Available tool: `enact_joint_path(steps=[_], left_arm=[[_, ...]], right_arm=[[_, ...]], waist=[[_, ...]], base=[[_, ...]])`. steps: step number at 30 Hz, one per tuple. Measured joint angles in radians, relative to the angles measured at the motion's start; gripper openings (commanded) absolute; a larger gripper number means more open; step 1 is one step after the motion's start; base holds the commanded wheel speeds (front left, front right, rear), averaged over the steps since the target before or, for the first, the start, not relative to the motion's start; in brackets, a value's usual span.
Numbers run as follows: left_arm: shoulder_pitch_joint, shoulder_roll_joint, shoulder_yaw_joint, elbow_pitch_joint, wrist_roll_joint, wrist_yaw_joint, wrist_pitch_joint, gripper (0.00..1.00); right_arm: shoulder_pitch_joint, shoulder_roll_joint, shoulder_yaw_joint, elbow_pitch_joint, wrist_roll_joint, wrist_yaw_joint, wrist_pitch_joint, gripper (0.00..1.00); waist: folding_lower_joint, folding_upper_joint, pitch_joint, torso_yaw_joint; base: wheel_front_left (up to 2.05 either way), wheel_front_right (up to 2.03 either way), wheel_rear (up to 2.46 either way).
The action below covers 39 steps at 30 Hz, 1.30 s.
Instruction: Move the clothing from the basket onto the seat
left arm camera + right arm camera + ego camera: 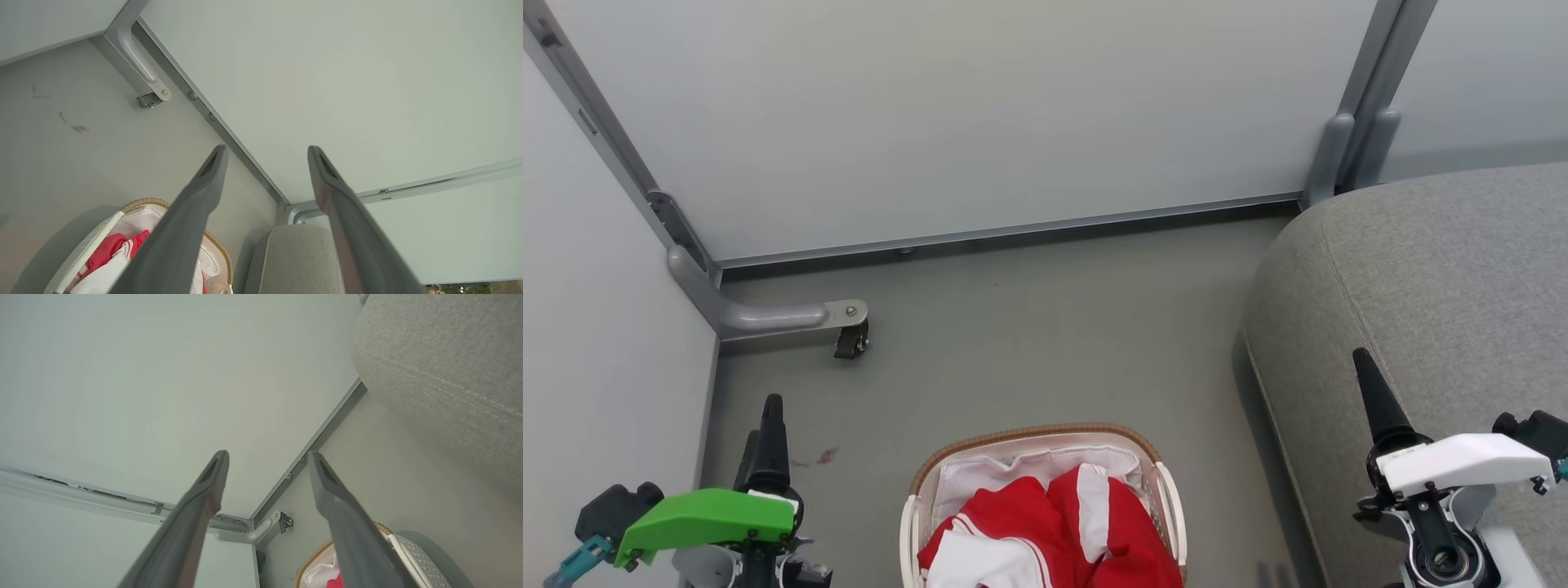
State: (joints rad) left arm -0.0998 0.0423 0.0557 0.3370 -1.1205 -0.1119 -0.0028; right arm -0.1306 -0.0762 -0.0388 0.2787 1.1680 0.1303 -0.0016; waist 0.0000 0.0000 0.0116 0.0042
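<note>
In the head view, the basket [1045,434] stands on the grey floor [1029,327] at the bottom centre, cut off by the lower edge. The clothing [1123,523], red with white bands, lies heaped inside it, over the white lining. The seat [1437,269] fills the right side, just beside the basket and apart from it. The left tool [764,425] hangs at the lower left, above the floor and well clear of the basket. The right tool [1372,392] hangs at the lower right, over the seat's edge. Pale panels [947,114] close off the back, with a caster [851,336] at their left corner.

In the left wrist view, that tool's two fingers [204,183] stand wide apart, released, with nothing between them. The basket with its clothing lies below them, the seat's corner next to it.

In the right wrist view, the right tool's fingers [327,486] are likewise spread and bare. The seat shows at the upper right and the basket at the bottom.
</note>
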Motion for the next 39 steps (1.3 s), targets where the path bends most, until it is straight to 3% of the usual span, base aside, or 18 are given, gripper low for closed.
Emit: enact_joint_path(steps=[19,39], left_arm=[[-0.039,0.014,-0.071,0.047,0.326,0.042,-0.07,1.0],[-0.045,0.019,-0.134,0.081,0.561,0.094,-0.131,1.0]], right_arm=[[-0.049,-0.011,0.044,-0.011,-0.299,0.0,-0.07,1.0],[-0.067,-0.017,0.093,0.025,-0.548,0.0,-0.131,1.0]], waist=[[0.0,0.0,0.005,0.007],[0.0,0.0,0.01,0.008]], base=[[0.0,0.0,0.0],[0.0,0.0,0.0]])
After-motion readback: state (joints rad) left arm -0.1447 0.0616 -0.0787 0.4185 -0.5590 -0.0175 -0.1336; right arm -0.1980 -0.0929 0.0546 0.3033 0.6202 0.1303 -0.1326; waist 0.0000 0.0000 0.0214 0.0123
